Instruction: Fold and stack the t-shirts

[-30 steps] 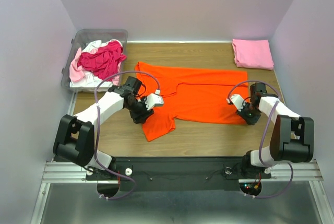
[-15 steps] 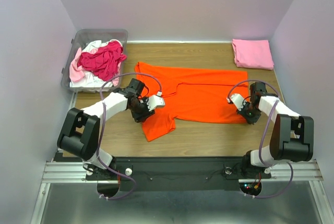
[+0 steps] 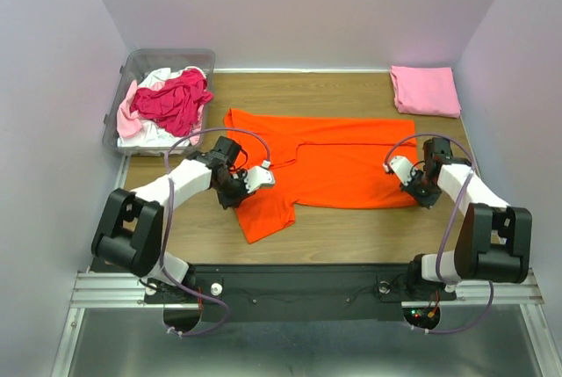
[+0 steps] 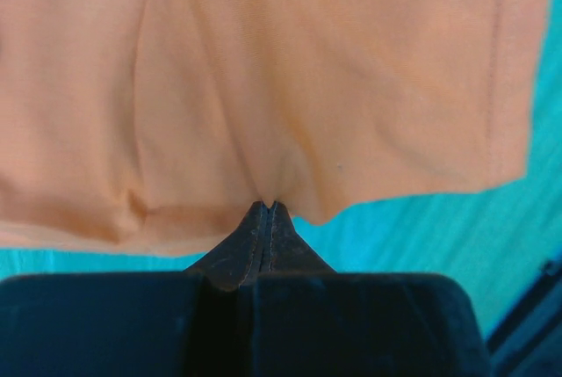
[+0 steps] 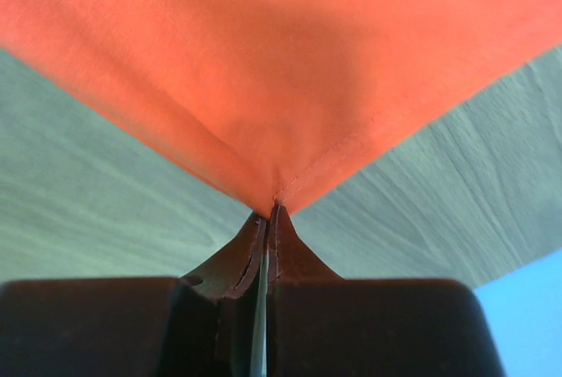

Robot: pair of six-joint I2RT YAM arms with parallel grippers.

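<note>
A bright orange t-shirt (image 3: 329, 157) lies spread across the middle of the wooden table (image 3: 342, 228), one sleeve pointing toward the near edge. My left gripper (image 3: 235, 194) is shut on the shirt's left edge by that sleeve; the wrist view shows the cloth (image 4: 263, 78) pinched at the fingertips (image 4: 269, 210). My right gripper (image 3: 416, 196) is shut on the shirt's near right corner (image 5: 281, 69), the hem puckered at its tips (image 5: 270, 212). A folded light pink t-shirt (image 3: 425, 90) lies at the back right. Magenta (image 3: 176, 98), pale pink and white shirts fill a bin.
The clear plastic bin (image 3: 132, 68) stands at the back left corner. Lilac walls close the table on three sides. The black rail with both arm bases (image 3: 299, 280) runs along the near edge.
My left gripper has closed on the orange shirt's left edge, having stood open over it. The right gripper finished closing on the corner. The shirt's left part shifted slightly.
</note>
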